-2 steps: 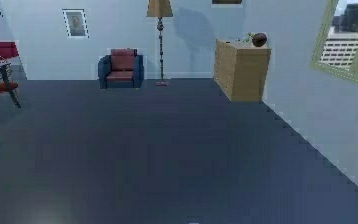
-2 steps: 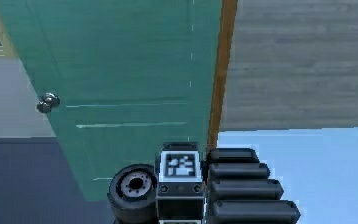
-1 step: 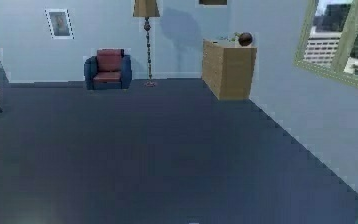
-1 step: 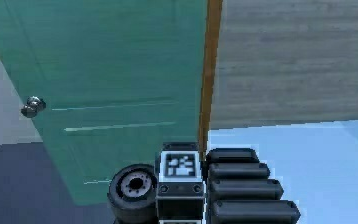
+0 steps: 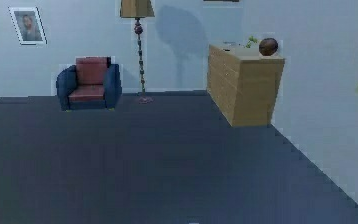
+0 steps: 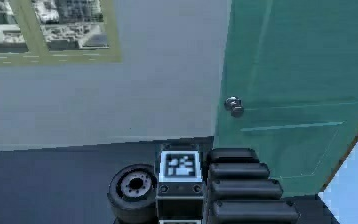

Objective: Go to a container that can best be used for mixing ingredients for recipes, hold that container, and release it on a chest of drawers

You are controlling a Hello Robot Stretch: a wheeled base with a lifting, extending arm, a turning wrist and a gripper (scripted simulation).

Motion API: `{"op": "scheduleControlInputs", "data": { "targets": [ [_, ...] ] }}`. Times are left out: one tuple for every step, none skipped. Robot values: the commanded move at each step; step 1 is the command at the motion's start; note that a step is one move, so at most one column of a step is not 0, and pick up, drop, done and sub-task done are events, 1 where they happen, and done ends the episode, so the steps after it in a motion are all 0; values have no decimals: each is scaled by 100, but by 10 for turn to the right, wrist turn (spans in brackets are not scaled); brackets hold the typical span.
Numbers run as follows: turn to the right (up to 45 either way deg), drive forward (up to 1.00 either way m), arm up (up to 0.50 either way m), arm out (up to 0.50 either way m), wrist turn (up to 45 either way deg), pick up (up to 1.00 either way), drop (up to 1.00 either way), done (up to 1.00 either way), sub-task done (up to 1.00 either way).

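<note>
Ahead, the forward view gives me the chest of drawers [image 5: 245,88] at its right, long side running away from me, front facing left. On top is a round brown thing [image 5: 269,46] I cannot call a bowl, so I judge fetching and releasing not yet done. In the arm side view the pincer [image 6: 137,190] sits low before a teal door [image 6: 297,90]; I cannot tell whether it holds anything.

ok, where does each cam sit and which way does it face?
Forward view: on the robot, looking ahead and slightly down at armchair, floor lamp and chest of drawers; no robot body.
Arm side view: on the body, facing sideways at window and teal door; arm and claw at bottom.
Shared: dark floor, pale walls.
</note>
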Motion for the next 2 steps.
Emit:
{"op": "scheduleControlInputs", "data": {
  "targets": [
    [0, 100, 0, 0, 0, 0, 0, 0, 0],
    [0, 100, 0, 0, 0, 0, 0, 0, 0]
  ]
}}
